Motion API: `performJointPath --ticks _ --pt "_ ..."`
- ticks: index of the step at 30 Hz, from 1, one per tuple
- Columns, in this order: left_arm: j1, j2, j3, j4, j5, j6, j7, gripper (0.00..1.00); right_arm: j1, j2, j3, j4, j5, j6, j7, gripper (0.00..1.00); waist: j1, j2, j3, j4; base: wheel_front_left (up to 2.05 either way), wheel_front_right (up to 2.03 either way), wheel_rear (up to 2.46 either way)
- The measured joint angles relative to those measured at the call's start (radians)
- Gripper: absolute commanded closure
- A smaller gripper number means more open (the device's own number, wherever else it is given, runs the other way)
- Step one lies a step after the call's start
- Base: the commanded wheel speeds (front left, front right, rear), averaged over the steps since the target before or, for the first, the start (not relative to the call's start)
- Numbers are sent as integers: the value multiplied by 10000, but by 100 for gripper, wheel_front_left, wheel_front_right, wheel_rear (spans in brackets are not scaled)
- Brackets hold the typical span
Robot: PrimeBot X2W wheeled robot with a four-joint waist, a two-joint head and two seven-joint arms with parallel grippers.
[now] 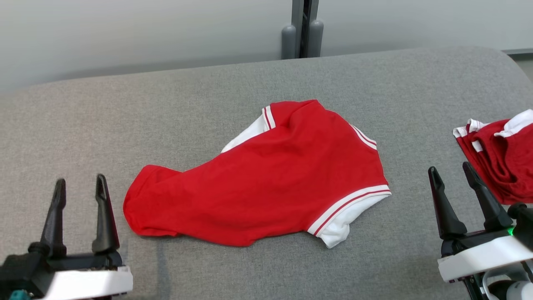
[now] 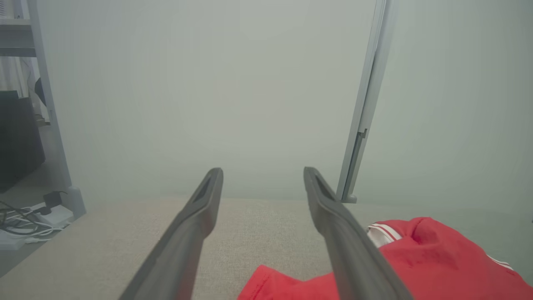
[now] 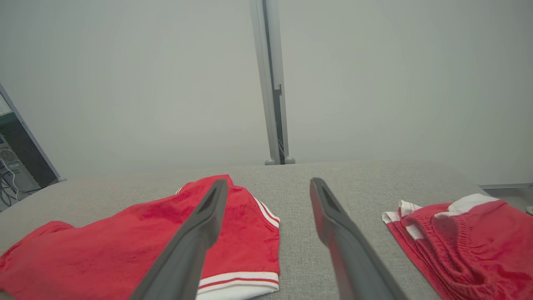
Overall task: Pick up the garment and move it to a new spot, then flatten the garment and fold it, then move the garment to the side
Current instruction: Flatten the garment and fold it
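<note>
Head view: the red garment point(image 1: 266, 175), with white sleeves and red-and-white striped trim, lies loosely bunched at the centre of the grey padded surface point(image 1: 166, 96); a second red garment point(image 1: 504, 158) lies folded at the right edge. The left gripper point(image 1: 80, 180) and right gripper point(image 1: 450, 166) stand on either side, fingers spread, holding nothing and clear of the cloth. Left wrist view: the left gripper point(image 2: 262, 171) is spread wide and empty, the garment point(image 2: 437, 258) lying low and to its right. Right wrist view: the right gripper point(image 3: 268, 181) is likewise spread and empty, between the garment point(image 3: 125, 241) and the second red garment point(image 3: 466, 237).
</note>
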Motion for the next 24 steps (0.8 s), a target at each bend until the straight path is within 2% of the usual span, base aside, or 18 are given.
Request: performJointPath --ticks 14,18,24 --pt "522 15 -449 -86 276 178 428 0 267 33 -79 -257 0 0 213 0 0 0 -167 235 0 0 0" --pt "518 -142 -970 418 65 -100 1064 0 250 27 -38 -307 4 0 272 0 0 0 34 274 0 0 0" --pt "657 -449 -1498 1929 -686 -635 1848 0 151 31 27 -257 33 0 259 0 0 0 409 281 0 0 0"
